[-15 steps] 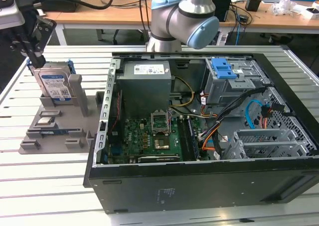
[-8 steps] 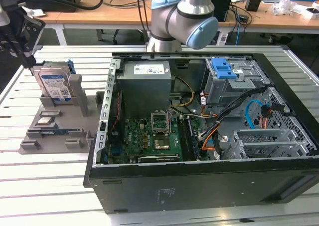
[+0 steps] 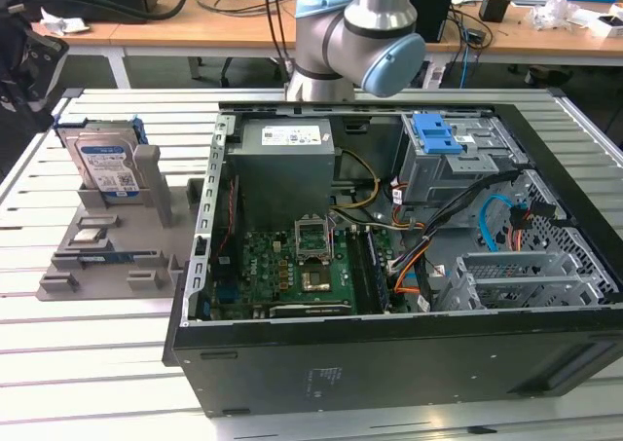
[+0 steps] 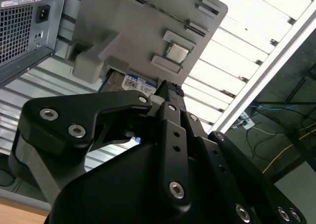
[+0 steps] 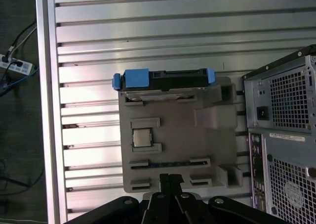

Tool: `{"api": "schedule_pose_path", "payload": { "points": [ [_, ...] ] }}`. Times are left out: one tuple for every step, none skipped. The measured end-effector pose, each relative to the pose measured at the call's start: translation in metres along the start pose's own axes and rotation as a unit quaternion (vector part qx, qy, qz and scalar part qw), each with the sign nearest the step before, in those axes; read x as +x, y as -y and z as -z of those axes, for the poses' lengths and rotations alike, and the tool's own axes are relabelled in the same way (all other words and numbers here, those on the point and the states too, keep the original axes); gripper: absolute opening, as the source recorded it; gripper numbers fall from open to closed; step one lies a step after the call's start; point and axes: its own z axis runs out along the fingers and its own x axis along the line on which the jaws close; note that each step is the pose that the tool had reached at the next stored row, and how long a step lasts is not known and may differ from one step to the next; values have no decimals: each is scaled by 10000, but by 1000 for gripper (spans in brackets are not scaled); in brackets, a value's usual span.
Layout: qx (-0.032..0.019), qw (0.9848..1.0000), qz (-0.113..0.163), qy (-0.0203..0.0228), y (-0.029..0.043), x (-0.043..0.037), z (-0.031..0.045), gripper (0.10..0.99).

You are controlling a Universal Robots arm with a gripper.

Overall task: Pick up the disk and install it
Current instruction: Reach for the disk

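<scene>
The disk (image 3: 107, 164) stands on edge in a slot at the far end of a grey holder (image 3: 97, 275), at the exterior view's left. Its blue-and-white label faces the camera and a blue frame runs round its edges. In the first wrist view the disk (image 5: 163, 79) shows edge-on as a blue-framed bar along the holder (image 5: 207, 145). My gripper (image 5: 170, 177) hangs well above the holder, its black fingers together with nothing between them. In the second wrist view the gripper (image 4: 170, 88) covers most of the disk (image 4: 136, 82).
An open computer case (image 3: 195, 295) lies on the slatted metal table (image 3: 97, 363), with a grey box (image 3: 287, 159), a motherboard and a metal cage with a blue latch (image 3: 438, 134) inside. The holder also carries a processor chip (image 5: 143, 137). The arm's base (image 3: 336, 42) stands behind the case.
</scene>
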Motion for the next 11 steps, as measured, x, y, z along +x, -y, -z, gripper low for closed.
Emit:
{"api": "schedule_pose_path", "payload": {
  "points": [
    [0,10000,0,0,1,20,0,106],
    [0,10000,0,0,4,54,2,106],
    [0,10000,0,0,5,67,2,106],
    [0,10000,0,0,6,85,2,106],
    [0,10000,0,0,7,101,3,106],
    [0,10000,0,0,9,117,3,106],
    [0,10000,0,0,10,132,3,106],
    [0,10000,0,0,11,148,4,106],
    [0,10000,0,0,13,171,4,106],
    [0,10000,0,0,16,210,5,106],
    [0,10000,0,0,17,226,6,106]
  ]
}}
